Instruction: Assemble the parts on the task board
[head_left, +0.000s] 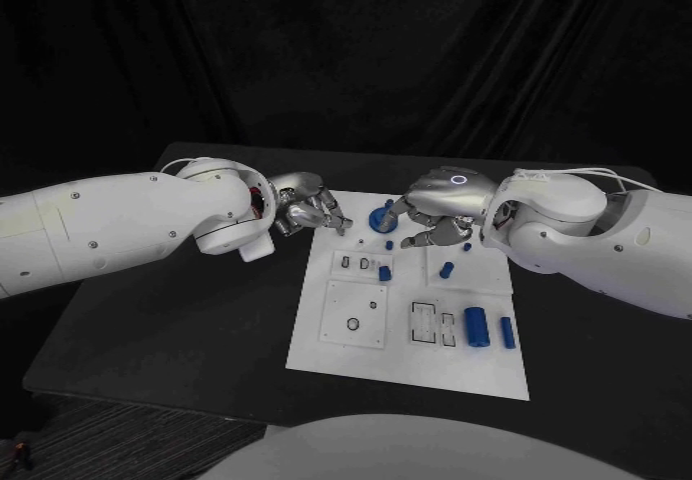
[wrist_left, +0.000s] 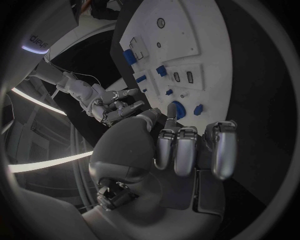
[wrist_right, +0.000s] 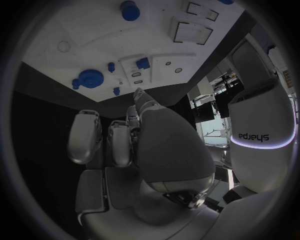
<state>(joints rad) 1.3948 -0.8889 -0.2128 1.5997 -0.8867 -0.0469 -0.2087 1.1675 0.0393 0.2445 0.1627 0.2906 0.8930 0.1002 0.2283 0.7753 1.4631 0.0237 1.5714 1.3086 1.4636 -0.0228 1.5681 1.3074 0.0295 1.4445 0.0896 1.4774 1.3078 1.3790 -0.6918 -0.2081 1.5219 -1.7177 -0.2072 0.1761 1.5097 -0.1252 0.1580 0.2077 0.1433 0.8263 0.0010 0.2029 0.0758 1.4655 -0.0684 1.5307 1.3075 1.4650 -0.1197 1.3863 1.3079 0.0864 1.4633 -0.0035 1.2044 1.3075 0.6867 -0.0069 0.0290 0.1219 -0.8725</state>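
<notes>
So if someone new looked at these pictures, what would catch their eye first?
The white task board on the black table, dotted with small blue parts. At its far edge both silver hands meet: the left hand and right hand flank a round blue part. Two blue cylinders lie near the board's right side.

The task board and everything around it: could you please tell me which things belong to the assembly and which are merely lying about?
Belong to the job:
- task board
- round blue part
- two blue cylinders
- small blue part
- left hand
- right hand

Merely there:
- black table
</notes>
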